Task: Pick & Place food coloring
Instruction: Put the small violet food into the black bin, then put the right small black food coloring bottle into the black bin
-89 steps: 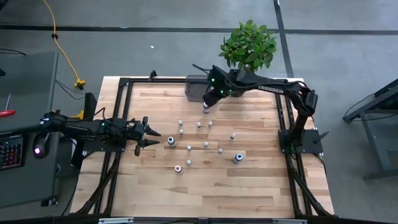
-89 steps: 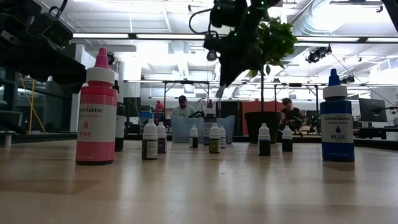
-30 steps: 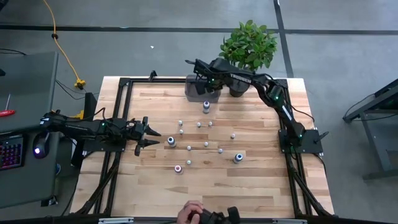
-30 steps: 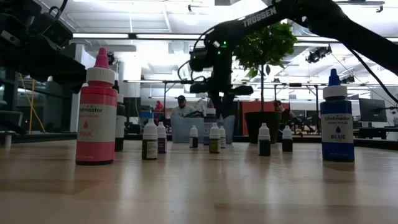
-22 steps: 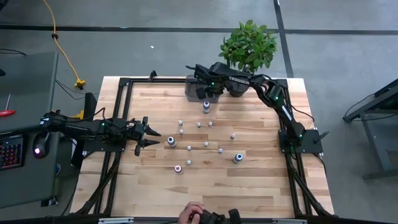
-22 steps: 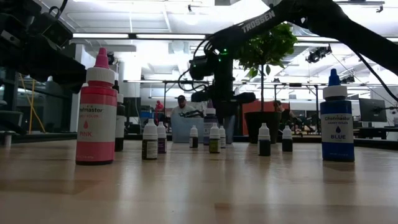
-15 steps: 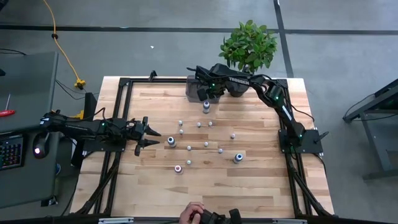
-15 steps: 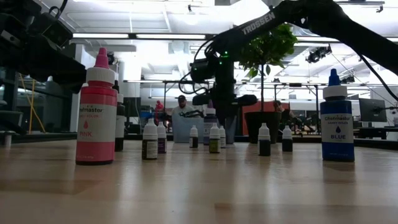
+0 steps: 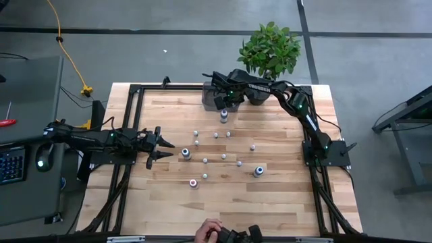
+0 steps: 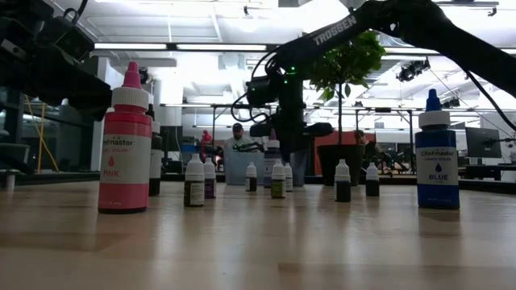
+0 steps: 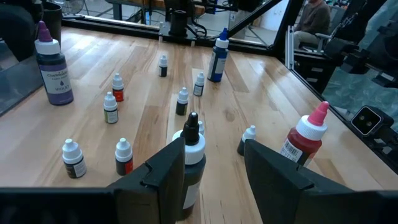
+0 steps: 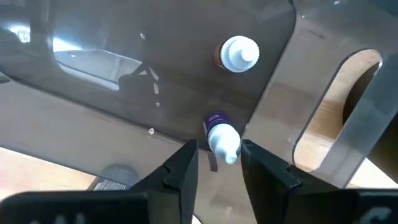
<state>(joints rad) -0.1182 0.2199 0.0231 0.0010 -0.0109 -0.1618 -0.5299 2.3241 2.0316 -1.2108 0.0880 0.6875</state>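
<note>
The food coloring is several small white-capped bottles standing on the wooden table, with larger pink, blue and purple ones. My right gripper is over the grey tray at the far edge, pointing down, part open around a small purple-labelled bottle. Another small bottle stands upright on the tray floor. My left gripper waits open at the table's left. A dark-tipped bottle stands just ahead of its fingers, untouched. My right gripper has its two fingertips apart on either side of the small purple-labelled bottle, near the white cap. The fingers come from above, pointing down into the tray. The bottle sits roughly upright between them. Whether its base rests on the tray floor I cannot tell.
A potted green plant stands right of the tray at the far edge. Black frame rails border the table. A person's hand shows at the near edge. People sit in the room beyond. Bare wood lies along the near side.
My right gripper lowered into the tray, then stayed still. The left arm and the bottles on the table have kept their places.
</note>
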